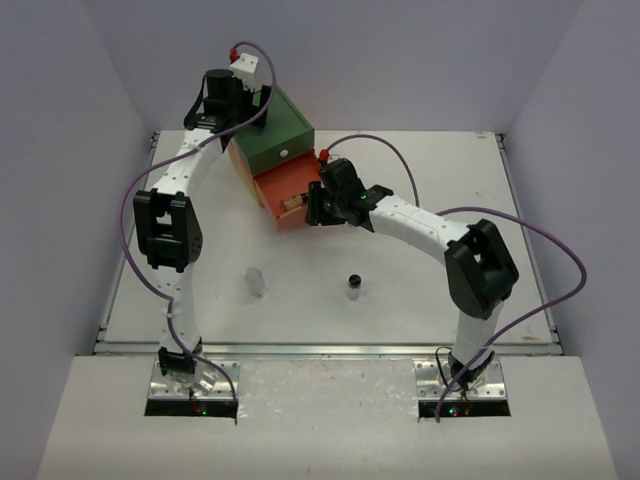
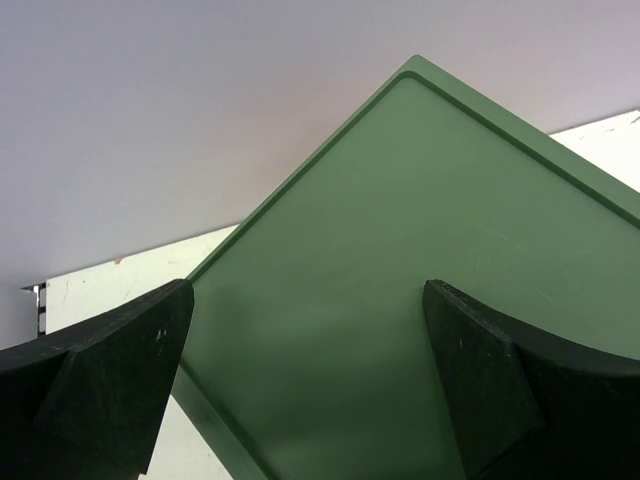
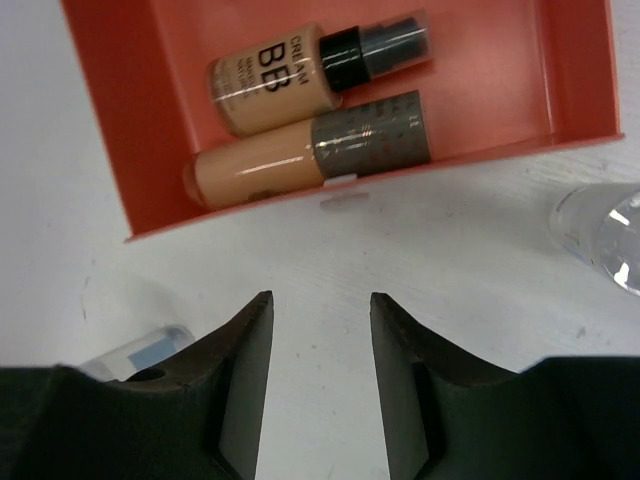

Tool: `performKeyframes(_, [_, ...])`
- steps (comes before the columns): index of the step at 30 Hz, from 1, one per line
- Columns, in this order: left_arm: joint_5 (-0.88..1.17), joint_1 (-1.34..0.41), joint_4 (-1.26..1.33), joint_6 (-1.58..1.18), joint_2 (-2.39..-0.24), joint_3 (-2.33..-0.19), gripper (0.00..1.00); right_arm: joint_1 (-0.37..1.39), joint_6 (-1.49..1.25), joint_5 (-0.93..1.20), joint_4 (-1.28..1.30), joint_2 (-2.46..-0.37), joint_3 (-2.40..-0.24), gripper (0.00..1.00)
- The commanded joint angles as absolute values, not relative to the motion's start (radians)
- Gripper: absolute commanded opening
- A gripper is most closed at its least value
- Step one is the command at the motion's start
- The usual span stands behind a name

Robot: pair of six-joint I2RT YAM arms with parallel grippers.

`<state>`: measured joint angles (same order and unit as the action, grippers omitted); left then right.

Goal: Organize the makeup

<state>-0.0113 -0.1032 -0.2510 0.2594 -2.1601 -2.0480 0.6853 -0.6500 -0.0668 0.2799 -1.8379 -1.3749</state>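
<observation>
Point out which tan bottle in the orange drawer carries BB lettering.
The BB bottle lies farther from the right claw, with a black collar; the plain bottle beside it has a patterned grey-brown cap.

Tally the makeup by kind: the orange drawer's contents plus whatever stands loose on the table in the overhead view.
Tan bottles in the orange drawer: 2
Clear jar, loose: 1
Black-capped jar, loose: 1
Total: 4

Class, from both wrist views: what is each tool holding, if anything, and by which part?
Nothing. Left tool: open, empty, above the green chest top. Right tool: open, empty, above the table near the orange drawer.
</observation>
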Motion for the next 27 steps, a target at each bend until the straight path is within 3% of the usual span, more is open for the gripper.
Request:
performKeyframes(1, [-0.033,-0.101,-0.382,0.29,-2.215,-2.033,1.0,0.659,-0.713,-0.044,0.171,-1.934,-1.456,0.42])
performKeyframes(27, [0.052,-0.102,-0.353,0.325,-2.214,-1.975,1.0,0.579,-0.657,-0.123,-0.277,-2.333,-1.813,0.38])
